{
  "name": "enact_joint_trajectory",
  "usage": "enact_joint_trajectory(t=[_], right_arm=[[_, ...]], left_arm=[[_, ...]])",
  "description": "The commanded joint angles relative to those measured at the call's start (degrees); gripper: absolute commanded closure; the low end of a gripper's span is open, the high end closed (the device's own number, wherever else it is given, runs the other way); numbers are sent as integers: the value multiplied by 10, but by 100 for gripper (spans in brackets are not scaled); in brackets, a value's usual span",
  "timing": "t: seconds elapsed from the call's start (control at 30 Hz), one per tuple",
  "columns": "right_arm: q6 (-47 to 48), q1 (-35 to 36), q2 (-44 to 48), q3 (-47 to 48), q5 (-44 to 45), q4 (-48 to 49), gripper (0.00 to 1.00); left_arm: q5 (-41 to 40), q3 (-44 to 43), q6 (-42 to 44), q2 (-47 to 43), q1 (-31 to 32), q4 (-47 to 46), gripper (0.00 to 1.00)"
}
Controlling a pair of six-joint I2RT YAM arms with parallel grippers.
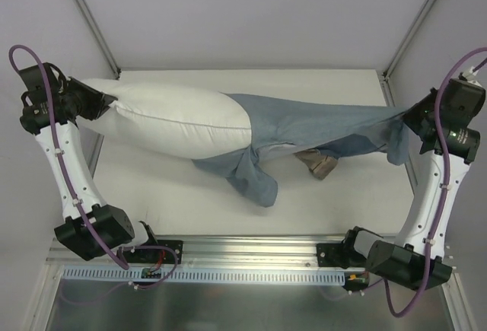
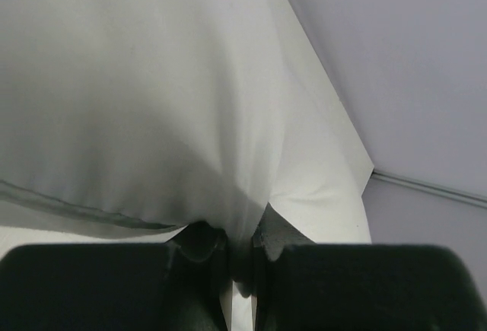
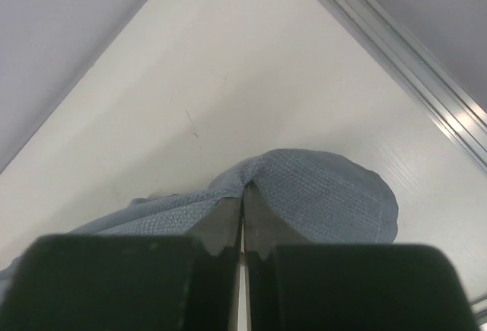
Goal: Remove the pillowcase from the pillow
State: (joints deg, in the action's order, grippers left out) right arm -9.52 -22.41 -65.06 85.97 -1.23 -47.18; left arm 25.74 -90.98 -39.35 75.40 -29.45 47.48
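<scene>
The left gripper [image 2: 242,233] is pinched almost shut on a fold of the pillow [image 1: 175,122], its two dark fingers [image 2: 99,285] squeezing white cloth at the pillow's left corner. From that grip the pillow runs off to the right, plump, with a seam along its length, and most of it is bare. The right gripper [image 3: 243,198] is clamped fully closed on a bunched bit of the pillowcase [image 1: 304,122], well apart from the pillow and beyond its right end. Between that grip and the pillow the grey-blue cloth is drawn out in a long, wrinkled band, and its mouth wraps only the pillow's right end. A loose flap of the same cloth hangs from under the pillow's right end toward the near side and lies on the white table [image 1: 190,202]. Just right of the pillow's covered end, below the stretched band, a small tan thing [image 1: 318,163] shows in part; what it is cannot be told. On the near side of the pillow, both arms' bases sit on a metal rail [image 1: 243,259]
</scene>
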Motion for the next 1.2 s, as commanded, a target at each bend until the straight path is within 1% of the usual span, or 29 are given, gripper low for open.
enact_joint_trajectory(t=[0.0, 0.13, 0.23, 0.3, 0.37, 0.4, 0.43, 0.5, 0.53, 0.63, 0.7, 0.73, 0.77, 0.8, 0.83, 0.87, 0.9, 0.93, 0.97, 1.0, 1.03, 1.07, 1.1, 1.13, 1.17], right_arm=[[-7, 32, -8, -17, 32, 63, 99], [11, 92, -6, -43, 34, 69, 99], [32, 155, -11, -28, 54, 40, 99], [42, 181, 26, -26, 63, 38, 99], [49, 204, 62, -23, 60, 34, 99], [49, 206, 79, -18, 58, 29, 99], [51, 206, 118, -6, 54, 24, 99], [56, 206, 152, 17, 64, 15, 99], [58, 206, 174, 50, 76, 2, 99], [64, 206, 191, 93, 98, -16, 99], [69, 206, 186, 122, 111, -19, 99], [78, 206, 179, 129, 127, -16, 99], [82, 206, 154, 133, 137, -11, 99], [86, 205, 135, 138, 145, -7, 99], [90, 206, 110, 145, 163, -2, 99], [108, 205, 80, 154, 170, -2, 99], [114, 204, 6, 187, 175, -5, 99], [118, 204, -36, 210, 191, -25, 99], [124, 204, -78, 230, 202, -34, 99], [129, 203, -165, 274, 211, -45, 99], [128, 203, -209, 298, 223, -79, 99], [132, 203, -249, 317, 214, -92, 99], [132, 207, -321, 361, 185, -134, 99], [129, 208, -348, 378, 170, -153, 94], [129, 211, -370, 386, 156, -165, 85]], left_arm=[[-24, -6, 6, -24, 4, -98, 100], [-16, -2, 16, -31, 33, -98, 100], [-20, -9, 32, -50, 78, -98, 100], [-10, -10, 40, -73, 110, -97, 100], [16, -7, 51, -119, 117, -99, 100], [33, -5, 57, -139, 120, -99, 100], [38, -4, 72, -174, 120, -98, 100], [48, -12, 86, -205, 120, -98, 100], [55, -37, 96, -222, 120, -85, 100], [61, -87, 91, -222, 120, -67, 100], [44, -99, 85, -214, 120, -67, 100], [29, -104, 78, -194, 120, -66, 100], [-11, -104, 74, -180, 120, -68, 100], [-30, -106, 69, -161, 120, -68, 100], [-47, -115, 64, -108, 120, -69, 100], [-72, -120, 60, -80, 120, -68, 100], [-87, -125, 56, -47, 120, -64, 100], [-104, -126, 41, 12, 120, -65, 100], [-117, -127, 38, 40, 120, -64, 100], [-128, -129, 36, 69, 121, -61, 100], [-129, -126, 29, 117, 121, -56, 100], [-122, -123, 31, 138, 120, -55, 100], [-99, -115, 36, 171, 122, -51, 93], [-86, -109, 39, 182, 126, -51, 74], [-76, -103, 44, 190, 128, -51, 61]])
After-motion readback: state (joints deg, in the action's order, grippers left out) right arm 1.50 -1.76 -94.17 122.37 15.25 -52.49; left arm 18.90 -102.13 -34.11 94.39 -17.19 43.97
